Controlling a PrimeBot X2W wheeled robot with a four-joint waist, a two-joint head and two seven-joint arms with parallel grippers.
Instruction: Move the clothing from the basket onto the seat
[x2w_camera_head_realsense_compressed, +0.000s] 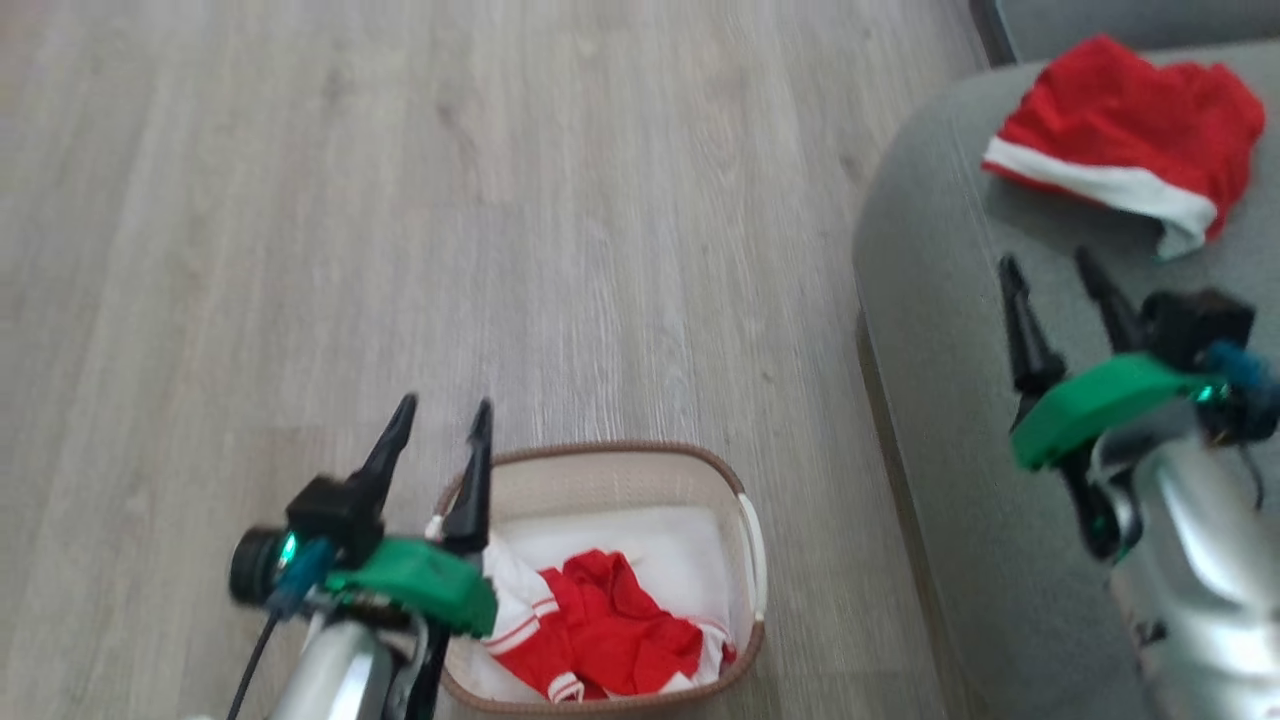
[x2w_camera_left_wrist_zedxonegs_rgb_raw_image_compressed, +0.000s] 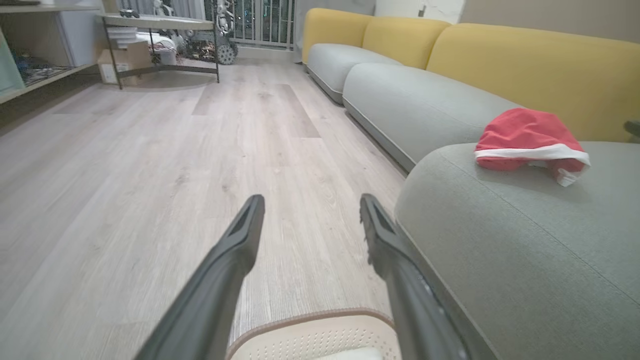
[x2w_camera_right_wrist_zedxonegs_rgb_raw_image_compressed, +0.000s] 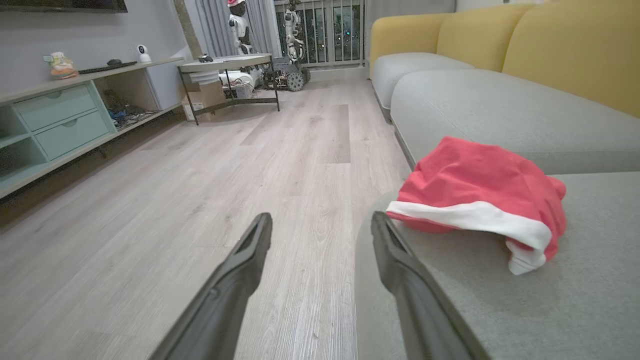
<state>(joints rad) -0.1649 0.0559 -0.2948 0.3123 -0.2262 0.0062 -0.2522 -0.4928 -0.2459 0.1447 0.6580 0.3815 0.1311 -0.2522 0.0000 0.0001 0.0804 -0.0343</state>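
One basket (x2w_camera_head_realsense_compressed: 600, 452), one seat (x2w_camera_head_realsense_compressed: 950, 400), one left end effector (x2w_camera_head_realsense_compressed: 444, 403), one right end effector (x2w_camera_head_realsense_compressed: 1047, 260). One red garment (x2w_camera_head_realsense_compressed: 1120, 130) outside; the heaped clothing (x2w_camera_head_realsense_compressed: 610, 630) inside cannot be counted.

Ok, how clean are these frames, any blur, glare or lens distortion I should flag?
Head view: soft all over, likely motion blur; the right gripper and the clothing on the seat lack crisp edges. Left wrist view: wide-angle stretching, left gripper fingers out of focus. Right wrist view: same close-up softness, seat weave fairly sharp; no harsh glare anywhere.
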